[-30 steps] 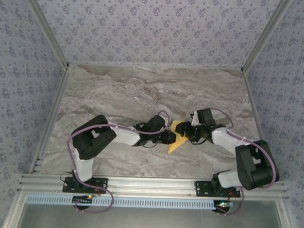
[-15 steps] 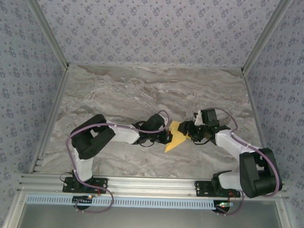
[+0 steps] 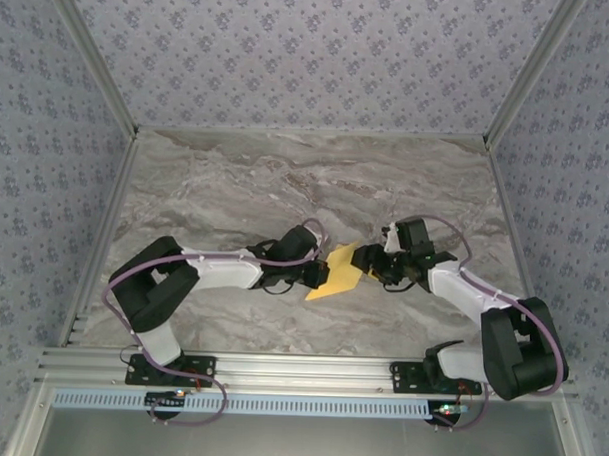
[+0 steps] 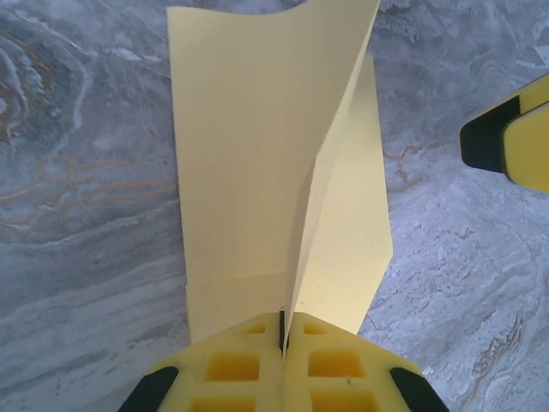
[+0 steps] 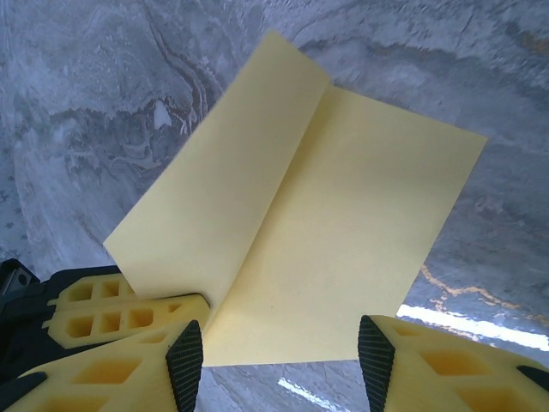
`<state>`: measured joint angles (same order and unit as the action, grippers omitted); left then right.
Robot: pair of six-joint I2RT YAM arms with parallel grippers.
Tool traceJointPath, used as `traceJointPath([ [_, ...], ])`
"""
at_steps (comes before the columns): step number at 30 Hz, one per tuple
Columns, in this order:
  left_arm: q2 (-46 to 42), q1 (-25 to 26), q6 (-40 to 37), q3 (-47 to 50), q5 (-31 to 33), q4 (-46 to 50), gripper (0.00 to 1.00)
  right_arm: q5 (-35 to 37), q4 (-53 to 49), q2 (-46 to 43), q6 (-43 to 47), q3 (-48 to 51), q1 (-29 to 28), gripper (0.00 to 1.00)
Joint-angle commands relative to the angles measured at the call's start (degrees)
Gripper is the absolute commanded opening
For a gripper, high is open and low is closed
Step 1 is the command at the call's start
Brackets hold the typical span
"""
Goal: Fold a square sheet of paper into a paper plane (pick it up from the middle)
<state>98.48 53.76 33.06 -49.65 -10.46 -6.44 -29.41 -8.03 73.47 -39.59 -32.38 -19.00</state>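
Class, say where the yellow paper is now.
Top view: the yellow paper is mid-table, pinched in the left claw, with the open right claw beside it.

Grey-veined marble tabletop (image 3: 286, 177). Blue-grey floral-print walls (image 3: 310, 58) rise behind, left and right of it. Aluminium rail (image 3: 300, 368) along its near edge. Light even, possibly from overhead.

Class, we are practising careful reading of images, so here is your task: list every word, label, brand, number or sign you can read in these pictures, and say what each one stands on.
None: nothing here can be read as text.
The square sheet of paper: plain yellow, no print.
The table: marble veining only.
The walls: a repeating flower pattern, no letters.
The arm bases: any marking is too small to read.
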Motion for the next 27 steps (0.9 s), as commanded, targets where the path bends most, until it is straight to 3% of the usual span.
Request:
traceJointPath([
  [1, 0.94, 1.28, 2.13, -0.18, -0.97, -1.18, 0.02, 2.29, 0.01, -0.27, -0.05, 1.0, -1.79, 0.55],
  [17, 5.67, 1.04, 6.75, -1.6, -7.17, -6.14, 0.02, 2.54, 6.24, 4.99, -1.62, 1.89, -5.5, 0.52],
  [27, 7.3, 0.51, 15.18, -1.33, -11.24, -12.12, 0.03, 3.3, 8.03, 6.39, -2.69, 2.06, -5.54, 0.51],
])
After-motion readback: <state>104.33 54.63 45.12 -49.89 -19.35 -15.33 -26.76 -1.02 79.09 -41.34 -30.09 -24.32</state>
